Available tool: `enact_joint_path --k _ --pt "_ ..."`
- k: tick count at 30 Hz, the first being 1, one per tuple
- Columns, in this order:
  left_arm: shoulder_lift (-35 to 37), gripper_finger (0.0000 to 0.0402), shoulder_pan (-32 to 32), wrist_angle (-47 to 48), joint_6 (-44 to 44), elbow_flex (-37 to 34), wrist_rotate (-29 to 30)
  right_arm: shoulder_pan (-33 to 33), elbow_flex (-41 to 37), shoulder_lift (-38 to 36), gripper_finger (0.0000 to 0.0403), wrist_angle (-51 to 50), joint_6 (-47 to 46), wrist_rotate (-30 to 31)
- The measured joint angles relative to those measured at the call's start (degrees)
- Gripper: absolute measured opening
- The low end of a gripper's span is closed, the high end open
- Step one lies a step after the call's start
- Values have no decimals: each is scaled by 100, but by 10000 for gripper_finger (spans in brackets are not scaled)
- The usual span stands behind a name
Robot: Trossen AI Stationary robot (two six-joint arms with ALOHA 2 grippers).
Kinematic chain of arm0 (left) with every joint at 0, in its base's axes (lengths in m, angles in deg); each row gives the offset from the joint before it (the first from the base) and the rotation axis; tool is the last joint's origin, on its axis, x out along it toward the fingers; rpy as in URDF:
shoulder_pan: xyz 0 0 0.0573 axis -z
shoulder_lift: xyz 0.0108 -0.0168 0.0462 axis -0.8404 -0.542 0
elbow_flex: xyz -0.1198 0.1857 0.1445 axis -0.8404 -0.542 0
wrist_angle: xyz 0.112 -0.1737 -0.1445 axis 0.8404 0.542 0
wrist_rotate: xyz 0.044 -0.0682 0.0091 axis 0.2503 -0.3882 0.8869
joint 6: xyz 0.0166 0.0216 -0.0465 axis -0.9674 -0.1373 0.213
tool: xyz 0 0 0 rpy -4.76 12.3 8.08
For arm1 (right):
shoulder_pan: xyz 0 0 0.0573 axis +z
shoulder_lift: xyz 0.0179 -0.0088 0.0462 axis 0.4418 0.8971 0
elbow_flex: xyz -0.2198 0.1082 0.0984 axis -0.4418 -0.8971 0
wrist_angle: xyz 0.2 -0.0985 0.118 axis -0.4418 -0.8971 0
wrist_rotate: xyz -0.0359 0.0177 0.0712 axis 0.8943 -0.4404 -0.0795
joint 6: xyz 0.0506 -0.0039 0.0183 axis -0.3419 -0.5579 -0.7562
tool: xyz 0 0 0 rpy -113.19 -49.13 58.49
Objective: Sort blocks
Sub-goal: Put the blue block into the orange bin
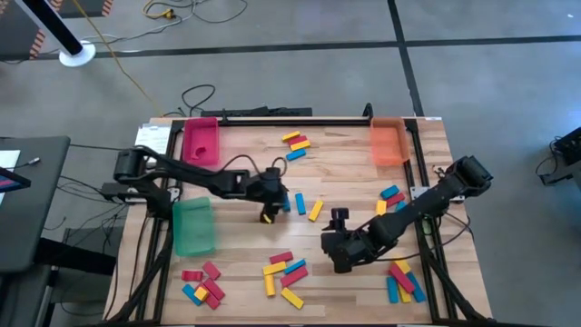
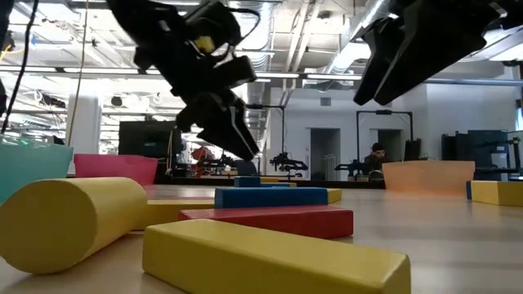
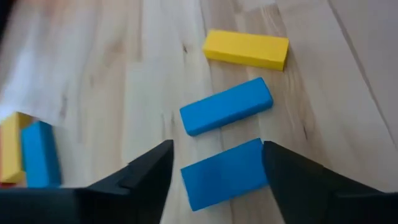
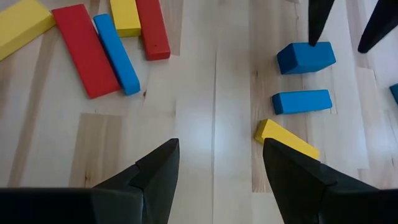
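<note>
A: Low view, nearest item?
B: A yellow block (image 2: 274,260) flat on the worktop (image 2: 458,237).

A: High view?
B: Left tool (image 1: 270,202) sits mid-worktop; right tool (image 1: 341,245) waits nearby. Blocks lie scattered, trays mostly unfilled.

A: Left wrist view?
B: Left tool released, jaws straddling a blue block (image 3: 224,173), apparently for pickup.

A: Right wrist view?
B: Right tool (image 4: 217,168) released, empty.

Left gripper (image 1: 275,193) beside blue blocks (image 1: 292,202) — right gripper (image 1: 338,238) mid-table.
</note>
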Motion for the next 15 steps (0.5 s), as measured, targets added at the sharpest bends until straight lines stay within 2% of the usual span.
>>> enact_joint_path --k 5,8,15 --pt "-181 326 0 428 171 317 -63 9 0 0 249 -1 0 1" --pt "-181 357 15 547 -133 348 -337 9 0 0 249 -2 2 0" --pt "-181 368 162 901 -1244 348 -422 39 0 0 249 0 14 2"
